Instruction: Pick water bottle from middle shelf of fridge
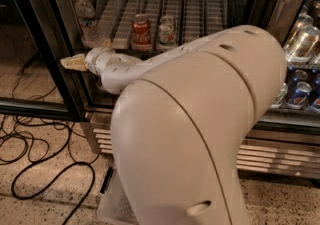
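Observation:
The water bottle [86,17] stands upright at the left end of the middle shelf [197,11], a wire rack with white ribbed lane tracks inside the fridge [60,74]. It is clear, with a white cap. My gripper [73,62] is at the end of the white arm [120,71], below the bottle and slightly to its left, in front of the shelf's front edge. It is not touching the bottle. The arm's large white shell [200,134] fills the middle of the view and hides the lower shelves.
A red cola can [141,32] and a silver can [167,30] stand on the same shelf, right of the bottle. Several cans [299,91] sit behind the right door. The fridge's louvred steel base [280,156] is below. Black cables [35,164] lie on the floor at left.

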Robot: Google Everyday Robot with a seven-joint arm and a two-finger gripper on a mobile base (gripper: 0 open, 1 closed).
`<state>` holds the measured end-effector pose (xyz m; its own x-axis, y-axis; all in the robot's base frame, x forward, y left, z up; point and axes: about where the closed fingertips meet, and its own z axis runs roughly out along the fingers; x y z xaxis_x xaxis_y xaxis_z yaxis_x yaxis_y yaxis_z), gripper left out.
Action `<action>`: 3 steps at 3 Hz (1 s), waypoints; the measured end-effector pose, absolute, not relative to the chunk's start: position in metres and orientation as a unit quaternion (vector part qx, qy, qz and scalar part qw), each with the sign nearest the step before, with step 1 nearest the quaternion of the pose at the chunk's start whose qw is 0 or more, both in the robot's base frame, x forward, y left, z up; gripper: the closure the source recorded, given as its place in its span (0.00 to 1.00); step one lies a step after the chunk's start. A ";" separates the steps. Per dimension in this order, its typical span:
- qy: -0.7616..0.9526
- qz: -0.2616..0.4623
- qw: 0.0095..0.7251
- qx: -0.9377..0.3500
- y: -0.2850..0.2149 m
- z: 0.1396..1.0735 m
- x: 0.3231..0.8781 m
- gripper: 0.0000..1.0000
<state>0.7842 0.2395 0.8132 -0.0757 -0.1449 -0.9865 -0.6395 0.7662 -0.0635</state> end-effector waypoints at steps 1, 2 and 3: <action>0.702 0.184 0.632 -0.272 0.241 0.819 0.790 0.02; 0.695 0.147 0.655 -0.259 0.231 0.832 0.805 0.04; 0.691 0.115 0.670 -0.245 0.220 0.842 0.817 0.05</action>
<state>0.8172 0.2196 0.8415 0.0182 -0.1842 -0.9827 -0.4930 0.8535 -0.1690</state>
